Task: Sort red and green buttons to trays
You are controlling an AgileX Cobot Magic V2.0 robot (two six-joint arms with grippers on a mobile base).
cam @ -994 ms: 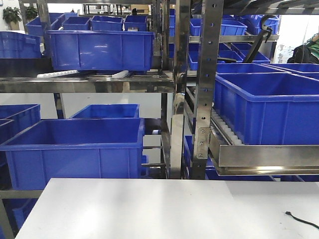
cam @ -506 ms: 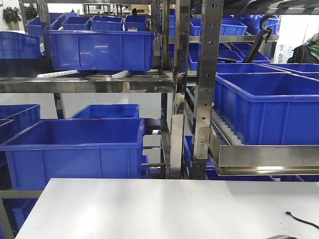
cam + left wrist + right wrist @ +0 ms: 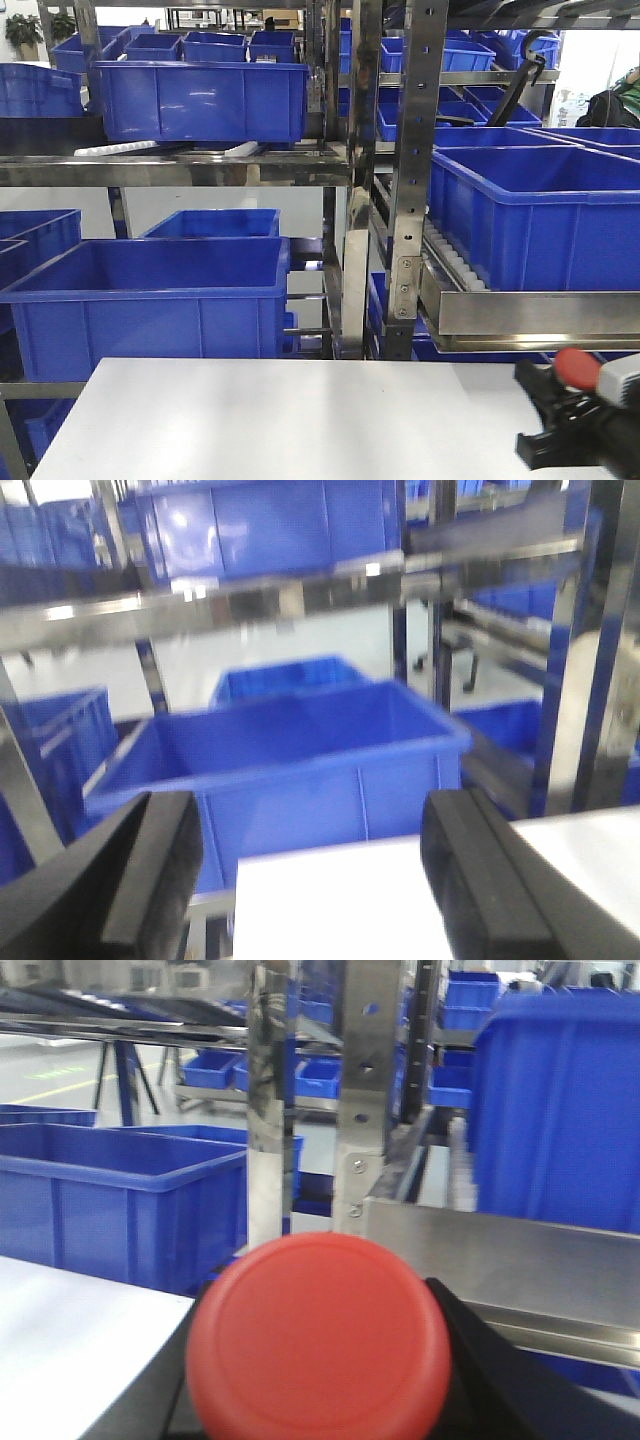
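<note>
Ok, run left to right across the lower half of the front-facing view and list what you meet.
Large blue crate → perforated steel upright → red button.

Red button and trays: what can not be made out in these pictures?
Red button: base hidden behind its own cap, between the right fingers, right wrist view.
Green button, both trays: in no view.
Left fingers: lower parts cut off by the bottom edge; left wrist view is blurred.

Blue crates (image 3: 150, 310) on steel racks (image 3: 415, 150)
</note>
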